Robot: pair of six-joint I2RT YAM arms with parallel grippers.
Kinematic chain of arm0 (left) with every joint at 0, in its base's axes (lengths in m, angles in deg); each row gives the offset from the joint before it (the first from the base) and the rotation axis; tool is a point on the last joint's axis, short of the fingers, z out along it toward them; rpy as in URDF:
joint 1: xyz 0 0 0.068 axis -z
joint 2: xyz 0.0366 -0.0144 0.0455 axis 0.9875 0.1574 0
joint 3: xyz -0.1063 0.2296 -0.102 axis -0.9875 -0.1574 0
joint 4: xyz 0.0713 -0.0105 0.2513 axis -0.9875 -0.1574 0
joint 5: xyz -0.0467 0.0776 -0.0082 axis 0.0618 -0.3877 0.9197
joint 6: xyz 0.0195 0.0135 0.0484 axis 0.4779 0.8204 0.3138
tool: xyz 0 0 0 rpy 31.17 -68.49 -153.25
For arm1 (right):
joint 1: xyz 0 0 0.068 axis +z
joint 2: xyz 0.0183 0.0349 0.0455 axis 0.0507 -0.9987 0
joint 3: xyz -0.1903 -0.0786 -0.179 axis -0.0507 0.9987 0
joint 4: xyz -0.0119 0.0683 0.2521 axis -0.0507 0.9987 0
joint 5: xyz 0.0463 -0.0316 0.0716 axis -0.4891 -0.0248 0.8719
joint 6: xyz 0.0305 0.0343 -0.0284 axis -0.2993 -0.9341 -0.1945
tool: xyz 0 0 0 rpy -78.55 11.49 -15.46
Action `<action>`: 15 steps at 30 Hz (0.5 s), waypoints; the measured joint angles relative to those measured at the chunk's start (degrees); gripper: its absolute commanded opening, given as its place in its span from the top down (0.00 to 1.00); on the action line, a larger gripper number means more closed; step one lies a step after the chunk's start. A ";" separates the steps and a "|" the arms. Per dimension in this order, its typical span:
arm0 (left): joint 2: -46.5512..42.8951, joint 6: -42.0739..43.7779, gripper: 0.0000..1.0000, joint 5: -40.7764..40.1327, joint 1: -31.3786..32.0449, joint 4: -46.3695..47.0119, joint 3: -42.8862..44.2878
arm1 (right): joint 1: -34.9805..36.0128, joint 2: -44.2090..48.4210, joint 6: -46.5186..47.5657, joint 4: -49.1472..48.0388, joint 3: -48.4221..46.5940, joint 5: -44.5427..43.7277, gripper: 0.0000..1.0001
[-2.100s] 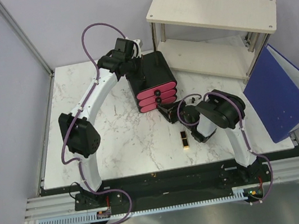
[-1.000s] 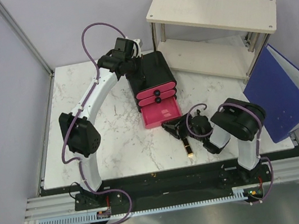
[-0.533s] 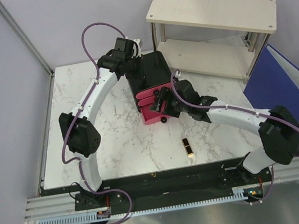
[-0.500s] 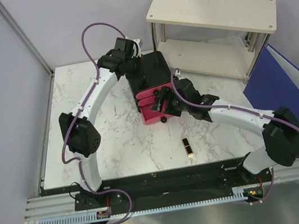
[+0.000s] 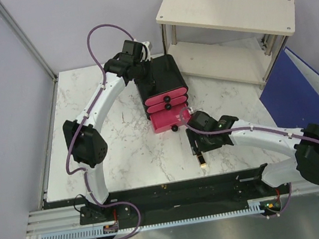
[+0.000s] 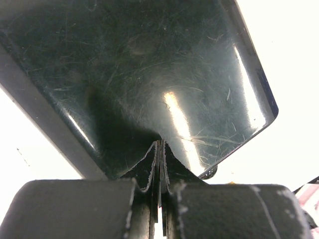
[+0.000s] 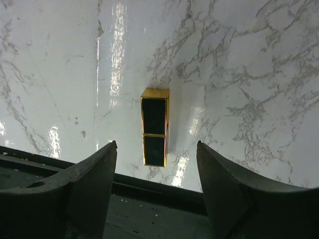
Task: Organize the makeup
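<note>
1. Here, in the overhead view, the black-gold lipstick point(image 5: 202, 161) lies on the marble table point(image 5: 121, 144) at the lower centre of the frame, near the table's front edge. Only its lower end shows, because the right claw point(image 5: 199, 148) hangs directly over the rest.
2. In the right wrist view the lipstick point(image 7: 154, 127) lies flat at the centre of the frame, its long axis running top to bottom.
3. The right claw point(image 7: 156, 144) is spread wide, with one finger point(image 7: 92, 184) at the lower left and the other at the lower right. The lipstick sits in the gap between them, and neither finger touches it.
4. The lipstick's lower end lies just above the dark strip point(image 7: 149, 191) that runs along the table edge at the bottom of that frame.
5. The black box point(image 5: 163, 85) with pink drawers stands at the upper centre of the overhead view, up and left of the lipstick and apart from it. Its bottom pink drawer point(image 5: 166, 122) is pulled well open, while the two above are shut.
6. The left claw point(image 5: 141, 69) is at the box's upper-left corner. In the left wrist view the left claw point(image 6: 159, 149) has its fingers pressed together along a thin seam, gripping nothing, with the tips right up against the box's glossy, scratched black surface point(image 6: 149, 74).
7. A white shelf point(image 5: 223, 6) stands at the upper right, and a blue folder point(image 5: 301, 97) leans at the right edge.
</note>
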 measured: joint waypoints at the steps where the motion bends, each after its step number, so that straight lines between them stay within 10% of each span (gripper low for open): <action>1: 0.00 0.00 0.98 0.17 0.00 0.00 0.00 | 0.46 -0.02 0.00 0.24 0.31 -0.24 0.30; 8: 0.00 0.00 0.98 0.76 0.00 0.11 -0.13 | 2.67 -3.13 -0.15 -0.94 3.74 -1.46 0.40; 15: 0.00 0.00 0.98 0.83 0.00 0.33 -0.31 | 3.26 -6.51 -0.09 -4.50 5.92 -2.97 1.00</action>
